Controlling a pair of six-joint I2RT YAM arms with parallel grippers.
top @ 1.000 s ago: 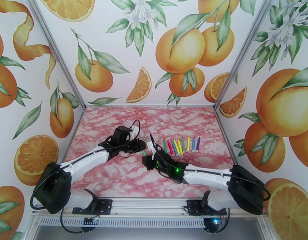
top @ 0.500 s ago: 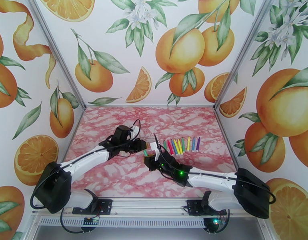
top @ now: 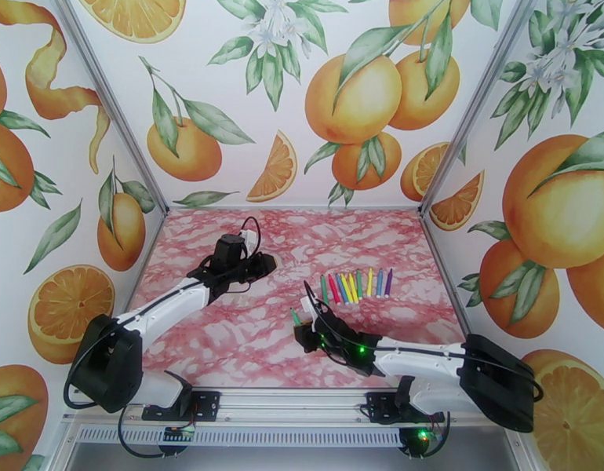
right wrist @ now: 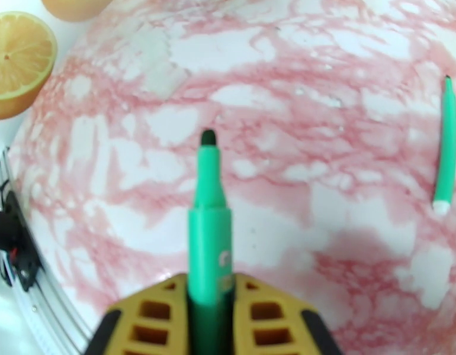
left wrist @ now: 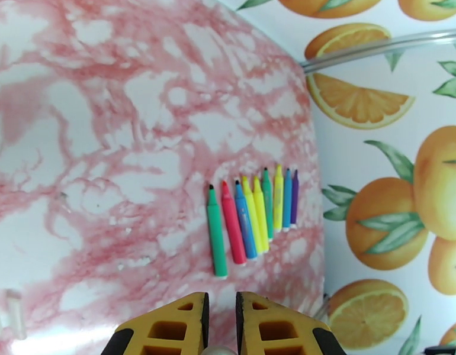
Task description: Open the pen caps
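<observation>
Orange-print walls (top: 302, 104), seemingly pink marble tabletop (top: 223, 339).

Uncapped green pen (right wrist: 209, 232) is apart from the row of coloured pens (left wrist: 254, 214)

This is a robot test booth: two robot arms (top: 172, 306) stand at a pink counter (top: 247, 343), with orange-picture walls (top: 286, 96) all around.

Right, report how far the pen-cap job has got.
Done: the row of pens looks uncapped, tips bare. In hand: the right gripper holds a green pen, jaws closed on it, its tip also bare. The left gripper is not quite shut, away from the row. Left: probably just setting this one down with the others.
</observation>
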